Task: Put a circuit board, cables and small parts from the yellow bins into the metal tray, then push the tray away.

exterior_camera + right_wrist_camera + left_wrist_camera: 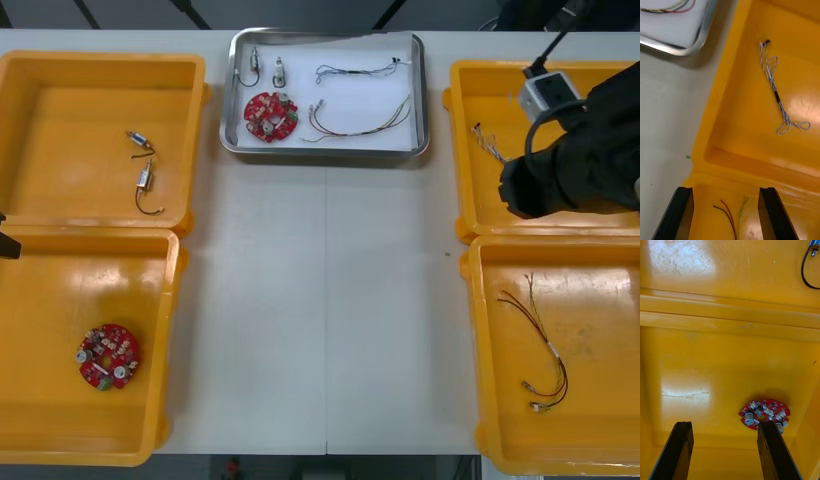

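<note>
Round red circuit board [109, 356] lay in the near left yellow bin [60, 300]. The left gripper [725, 425] hung above it with its black fingers [681, 450] released, well apart and holding nothing, and the board sat just beside one fingertip. Across the light counter [330, 300], the near right yellow bin [600, 400] held red and yellow cables [540, 350]. The right gripper [726, 191] hovered over the wall between the two right bins, fingers likewise spread and empty.

Farther off, a twisted blue and white cable [777, 93] lay in the far right yellow bin [480, 80]. Two small metal parts with black cables [140, 139] lay in the far left yellow bin [70, 120]. Farthest stood the shiny metal tray [325, 150], white inside. It carried a second red circuit board [271, 116], two more small metal parts [279, 70], a thin bluish cable [355, 71] and a red and yellow cable [365, 128].
</note>
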Controlling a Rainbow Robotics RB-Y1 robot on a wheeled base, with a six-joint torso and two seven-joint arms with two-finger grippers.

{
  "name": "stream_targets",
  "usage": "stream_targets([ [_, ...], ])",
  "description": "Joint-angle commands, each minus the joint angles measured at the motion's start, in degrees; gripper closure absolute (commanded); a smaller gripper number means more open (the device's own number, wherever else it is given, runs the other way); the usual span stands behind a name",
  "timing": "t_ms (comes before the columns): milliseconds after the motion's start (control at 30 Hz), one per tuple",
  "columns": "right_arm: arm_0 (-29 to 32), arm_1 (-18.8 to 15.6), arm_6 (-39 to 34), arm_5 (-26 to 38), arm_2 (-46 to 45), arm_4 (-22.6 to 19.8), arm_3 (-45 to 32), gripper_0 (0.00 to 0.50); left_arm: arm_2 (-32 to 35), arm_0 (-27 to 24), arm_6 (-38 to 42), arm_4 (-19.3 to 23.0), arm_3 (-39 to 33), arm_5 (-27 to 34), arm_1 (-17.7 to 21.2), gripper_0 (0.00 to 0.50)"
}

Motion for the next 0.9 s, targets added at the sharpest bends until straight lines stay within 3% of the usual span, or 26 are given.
stream_targets([
  [33, 4.38, -2.5, -2.35, 3.34, -9.8, -4.95, -1.29, 0.0, 1.29, 0.95, -2.53, -0.52, -0.87, -0.52, 2.95, 0.0],
  [300, 11.32, -4.34, -2.09, 4.57, -19.82, -11.63, 0.47, 0.0, 1.29, 0.95, -2.53, -0.52, -0.87, -0.52, 2.95, 0.0],
  [633, 18.44, -6.27, -1.12, 4.57, -26.24, -14.09, 3.11, 0.0, 1.29, 0.95, -2.53, -0.52, -0.87, -0.52, 2.95, 0.0],
  [900, 18.88, -5.75, 0.38, 3.26, -26.24, -15.76, 8.12, 0.0, 1.29, 0.95, -2.53, -0.52, -0.87, -0.52, 2.95, 0.0],
])
